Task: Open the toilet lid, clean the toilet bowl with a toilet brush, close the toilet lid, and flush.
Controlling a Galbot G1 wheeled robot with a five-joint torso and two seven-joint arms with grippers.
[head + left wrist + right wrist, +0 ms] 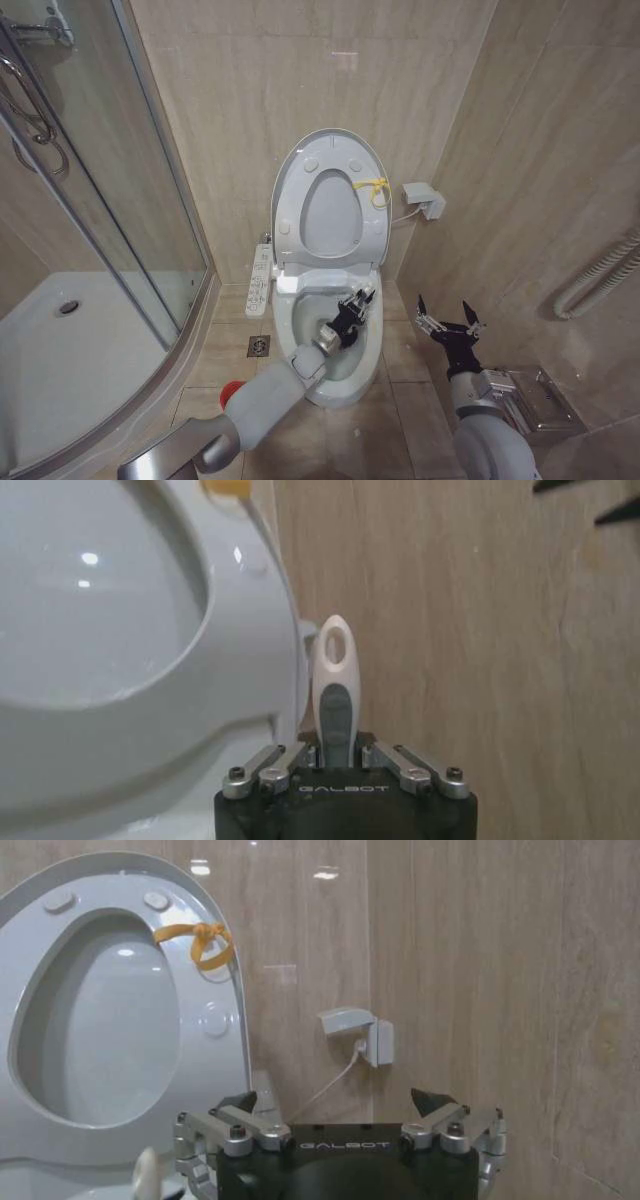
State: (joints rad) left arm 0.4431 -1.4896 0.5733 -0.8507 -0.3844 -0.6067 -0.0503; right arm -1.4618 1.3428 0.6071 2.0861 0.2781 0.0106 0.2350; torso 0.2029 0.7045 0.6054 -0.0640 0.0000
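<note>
Over the toilet bowl, left gripper (closed) clasps toilet brush.

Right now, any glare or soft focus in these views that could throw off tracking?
Head view: even light, a faint ceiling-lamp reflection on the wall tiles above the raised toilet lid. Left wrist view: bright specular spots on the glossy seat, which is soft, while the brush handle in the left gripper stays sharp. Right wrist view: lamp glints on the lid and tiles.
</note>
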